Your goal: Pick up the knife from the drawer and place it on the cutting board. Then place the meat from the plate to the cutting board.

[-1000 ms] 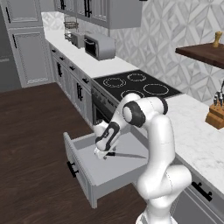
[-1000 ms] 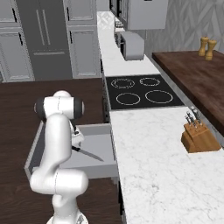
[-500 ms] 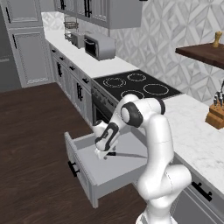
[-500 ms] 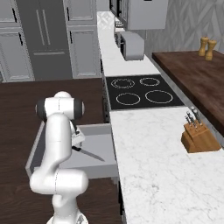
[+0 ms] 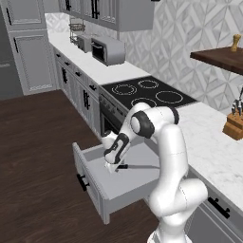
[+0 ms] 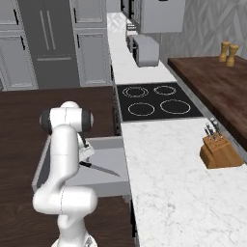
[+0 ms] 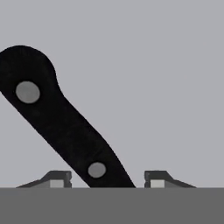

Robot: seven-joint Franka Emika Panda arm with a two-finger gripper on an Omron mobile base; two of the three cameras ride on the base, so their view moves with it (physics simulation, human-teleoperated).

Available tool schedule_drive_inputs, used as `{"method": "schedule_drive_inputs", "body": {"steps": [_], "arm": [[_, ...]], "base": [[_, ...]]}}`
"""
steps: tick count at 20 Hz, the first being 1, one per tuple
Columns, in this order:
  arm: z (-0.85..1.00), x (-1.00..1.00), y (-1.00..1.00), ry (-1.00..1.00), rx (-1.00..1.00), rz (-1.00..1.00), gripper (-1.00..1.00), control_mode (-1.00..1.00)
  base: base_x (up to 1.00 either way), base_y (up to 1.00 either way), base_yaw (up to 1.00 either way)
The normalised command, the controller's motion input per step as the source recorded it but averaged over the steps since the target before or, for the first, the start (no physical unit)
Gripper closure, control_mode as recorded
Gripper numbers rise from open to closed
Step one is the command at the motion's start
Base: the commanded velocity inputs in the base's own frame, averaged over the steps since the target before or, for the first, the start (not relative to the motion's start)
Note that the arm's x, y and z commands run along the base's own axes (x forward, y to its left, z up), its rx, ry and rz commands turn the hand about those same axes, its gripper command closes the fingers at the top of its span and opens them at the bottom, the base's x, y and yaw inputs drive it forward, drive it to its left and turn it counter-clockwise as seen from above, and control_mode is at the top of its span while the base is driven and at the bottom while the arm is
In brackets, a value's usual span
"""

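You are looking at a kitchen with a dark wood floor (image 5: pixel 38 142), grey cabinets and a white marbled surface (image 6: pixel 173 178) that runs beside a black cooktop (image 5: pixel 147 92); a wooden knife block (image 6: pixel 219 152) stands on that surface, and a toaster (image 5: pixel 108 50) sits farther along it. Below the surface the drawer (image 5: pixel 102 192) stands pulled out, its pale grey floor bare apart from the knife (image 5: pixel 137 166), which lies flat with its black handle toward the arm and its thin blade pointing away toward the cabinet side. Your end effector (image 5: pixel 113 167) is down inside the drawer, right at the handle end of the knife. In the hand view the black handle (image 7: pixel 61 118) runs diagonally across the grey drawer floor and passes between the two fingertips (image 7: pixel 57 179), which stand apart on either side of it with a gap left on each side; you cannot tell from these views whether they touch it yet. Compared with a second ago, the arm and knife sit in much the same place in both base views, with a slight inward shift of the drawer.
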Motion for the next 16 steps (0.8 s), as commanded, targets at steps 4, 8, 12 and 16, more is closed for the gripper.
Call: {"method": "schedule_drive_inputs", "body": {"steps": [4,8,12,16], "arm": [[-0.56,-0.11,0.00,0.00,0.02,0.08,1.00,-1.00],[-0.45,-0.72,0.14,-0.13,0.00,0.05,1.00,-1.00],[0.14,-0.41,0.62,-0.34,0.06,0.00,1.00,-1.00],[0.98,-0.01,0.75,-0.41,0.04,-0.01,1.00,-1.00]], "base": [[0.00,0.00,0.00],[0.00,0.00,0.00],[0.00,0.00,0.00],[0.00,0.00,0.00]]}}
